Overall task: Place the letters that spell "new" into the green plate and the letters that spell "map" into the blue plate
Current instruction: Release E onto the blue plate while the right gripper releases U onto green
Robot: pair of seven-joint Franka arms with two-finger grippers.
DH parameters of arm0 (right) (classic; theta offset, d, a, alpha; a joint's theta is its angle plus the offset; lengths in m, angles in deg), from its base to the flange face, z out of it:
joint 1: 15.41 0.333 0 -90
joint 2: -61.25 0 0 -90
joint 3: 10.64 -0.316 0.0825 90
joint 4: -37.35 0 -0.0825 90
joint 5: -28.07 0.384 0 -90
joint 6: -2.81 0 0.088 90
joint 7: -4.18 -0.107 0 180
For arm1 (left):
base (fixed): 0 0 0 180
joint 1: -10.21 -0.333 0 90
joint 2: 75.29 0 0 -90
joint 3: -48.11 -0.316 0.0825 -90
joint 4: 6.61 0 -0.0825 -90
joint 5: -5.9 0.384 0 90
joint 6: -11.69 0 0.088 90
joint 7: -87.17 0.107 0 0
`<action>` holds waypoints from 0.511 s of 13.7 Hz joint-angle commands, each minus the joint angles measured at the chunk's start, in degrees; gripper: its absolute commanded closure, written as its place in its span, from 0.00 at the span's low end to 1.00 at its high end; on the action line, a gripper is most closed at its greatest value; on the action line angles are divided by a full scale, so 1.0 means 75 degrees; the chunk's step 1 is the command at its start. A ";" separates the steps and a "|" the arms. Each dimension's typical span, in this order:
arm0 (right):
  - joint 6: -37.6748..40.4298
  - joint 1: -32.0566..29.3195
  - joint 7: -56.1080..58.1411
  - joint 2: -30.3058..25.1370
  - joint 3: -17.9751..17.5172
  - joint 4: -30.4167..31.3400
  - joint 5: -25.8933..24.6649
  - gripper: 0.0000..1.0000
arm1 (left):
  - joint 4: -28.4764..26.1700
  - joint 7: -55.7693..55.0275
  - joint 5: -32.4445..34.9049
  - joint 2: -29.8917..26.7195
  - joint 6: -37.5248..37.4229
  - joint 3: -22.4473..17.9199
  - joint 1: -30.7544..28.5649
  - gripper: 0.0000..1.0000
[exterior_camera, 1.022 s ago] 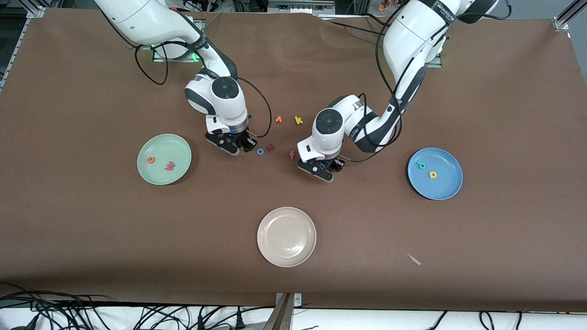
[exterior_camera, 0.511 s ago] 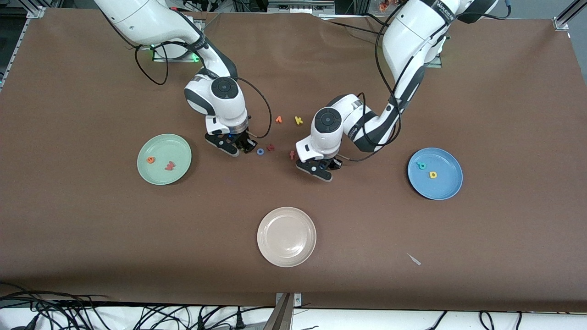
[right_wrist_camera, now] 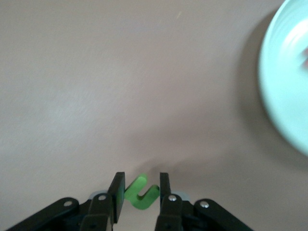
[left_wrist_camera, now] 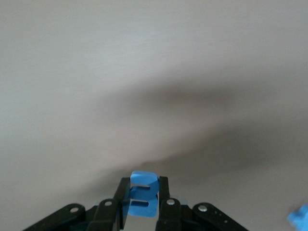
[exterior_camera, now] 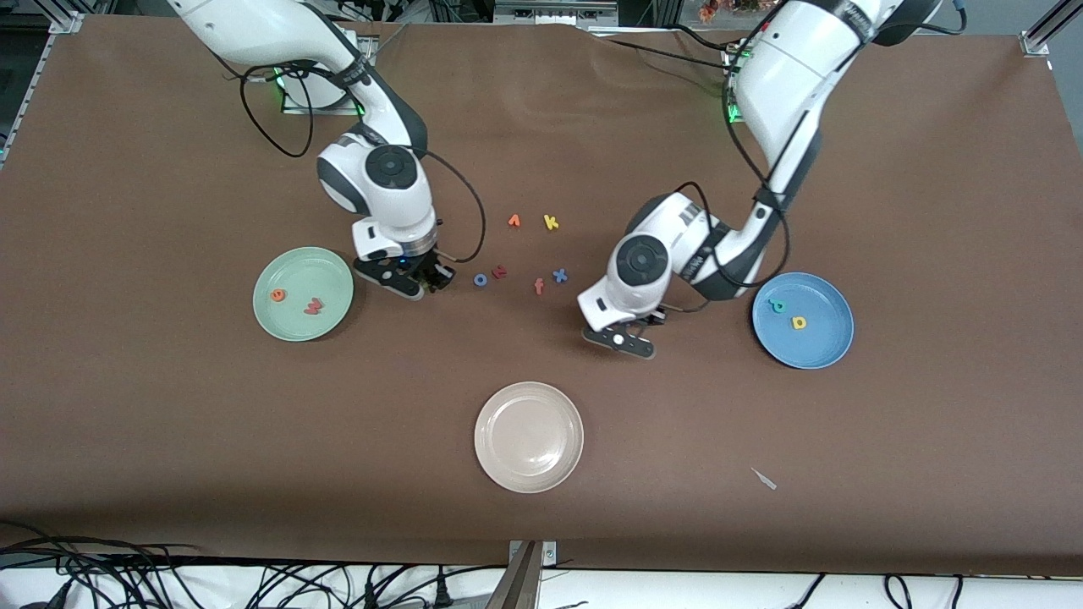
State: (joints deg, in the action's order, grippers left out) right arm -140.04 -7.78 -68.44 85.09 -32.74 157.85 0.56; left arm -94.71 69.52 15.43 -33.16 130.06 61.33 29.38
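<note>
My left gripper [exterior_camera: 647, 326] hangs over bare table between the loose letters and the blue plate [exterior_camera: 825, 347]. It is shut on the blue m [left_wrist_camera: 143, 192], which stands between its fingers [left_wrist_camera: 165, 190]. On the blue plate lie the teal p [exterior_camera: 777, 306] and the yellow a [exterior_camera: 798, 322]. My right gripper [exterior_camera: 426, 282] is beside the green plate [exterior_camera: 296, 271], shut on the green n [right_wrist_camera: 141, 192]. The orange e [exterior_camera: 277, 295] and the salmon-red w [exterior_camera: 314, 306] lie on that plate, whose rim [right_wrist_camera: 284, 96] shows in the right wrist view.
Loose letters lie between the two grippers: a blue o [exterior_camera: 480, 279], a dark-red letter [exterior_camera: 499, 272], an orange f [exterior_camera: 539, 287], a blue x [exterior_camera: 559, 275], an orange letter [exterior_camera: 514, 221] and a yellow k [exterior_camera: 551, 222]. A cream-white plate [exterior_camera: 529, 397] sits nearer the front camera.
My left gripper shut on the blue m, rose and swung toward the blue plate, uncovering the blue x. My right gripper carried the green n a little toward the green plate.
</note>
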 commanded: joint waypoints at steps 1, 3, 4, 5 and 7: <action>0.0587 -0.0780 0.2103 -0.0809 -0.0042 0.0304 0.0759 0.74 | 0.0332 0.1631 -0.0415 -0.0319 -0.1377 0.0031 -0.0818 1.00; 0.0963 -0.1390 0.3569 -0.1302 -0.0042 0.0537 0.0914 0.73 | 0.0297 0.2746 -0.0357 -0.0495 -0.2359 0.0020 -0.1346 1.00; 0.1115 -0.1589 0.4145 -0.1536 -0.0042 0.0713 0.0926 0.72 | 0.0296 0.3227 -0.0286 -0.0496 -0.2794 -0.0004 -0.1650 1.00; 0.1186 -0.1870 0.4626 -0.1747 -0.0042 0.0947 0.0926 0.68 | 0.0250 0.3591 -0.0239 -0.0496 -0.2880 -0.0016 -0.1944 1.00; 0.1117 -0.2176 0.5355 -0.2134 -0.0042 0.1451 0.0926 0.38 | 0.0203 0.4119 -0.0204 -0.0368 -0.3102 -0.0051 -0.2494 1.00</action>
State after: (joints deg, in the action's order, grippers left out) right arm -131.21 -22.10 -33.38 74.10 -32.27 163.02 6.28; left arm -92.04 95.52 14.40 -35.87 108.64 60.79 13.89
